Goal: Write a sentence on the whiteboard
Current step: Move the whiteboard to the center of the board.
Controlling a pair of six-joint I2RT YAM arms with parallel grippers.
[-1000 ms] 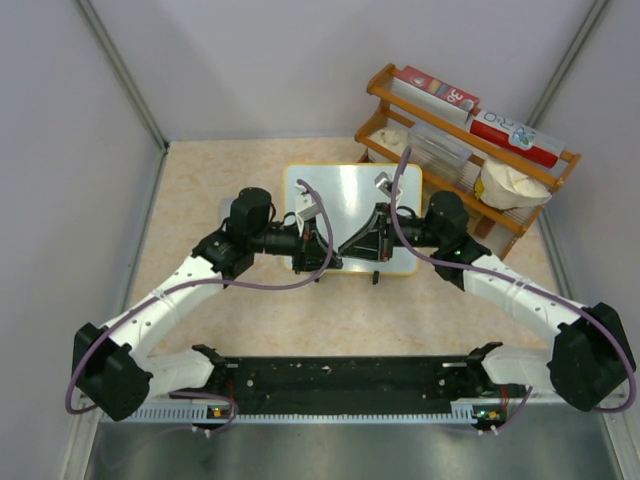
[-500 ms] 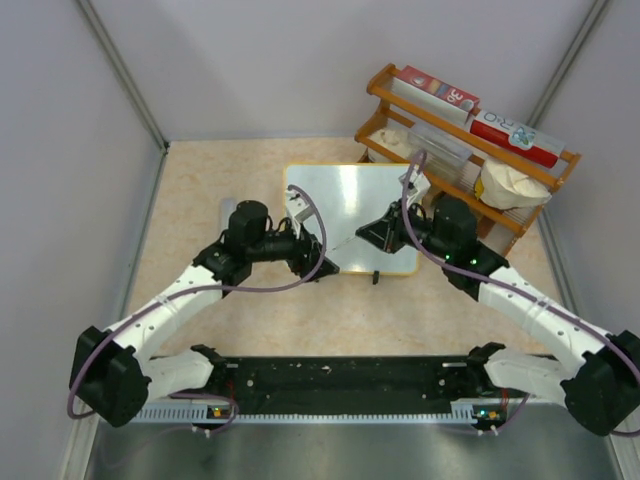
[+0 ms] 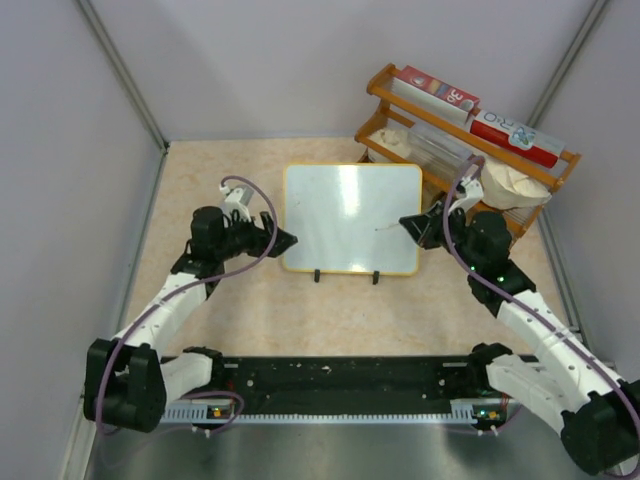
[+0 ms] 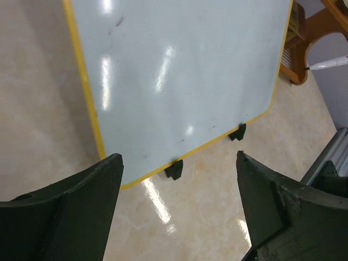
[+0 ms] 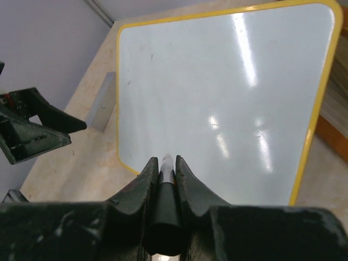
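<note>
Propped up at a tilt in the middle of the worktop point(image 3: 345, 312): the whiteboard point(image 3: 350, 215), shiny and white, with a yellow rim all round. At its near edge, 2 small black feet point(image 4: 174, 169). On the white part, only a few tiny dark specks.

Just beside the board's left edge: the left hand point(image 3: 285, 240), wide open, with nothing between its fingers.

At the board's right edge: the right hand point(image 5: 167, 163), closed tight on a marker point(image 5: 165, 196). Pale tip poking out between the 2 fingers, pointing over the board. Hard to tell if the tip touches the board.

Behind the board, on the right: a wooden rack point(image 3: 545, 175) with boxes on top.
</note>
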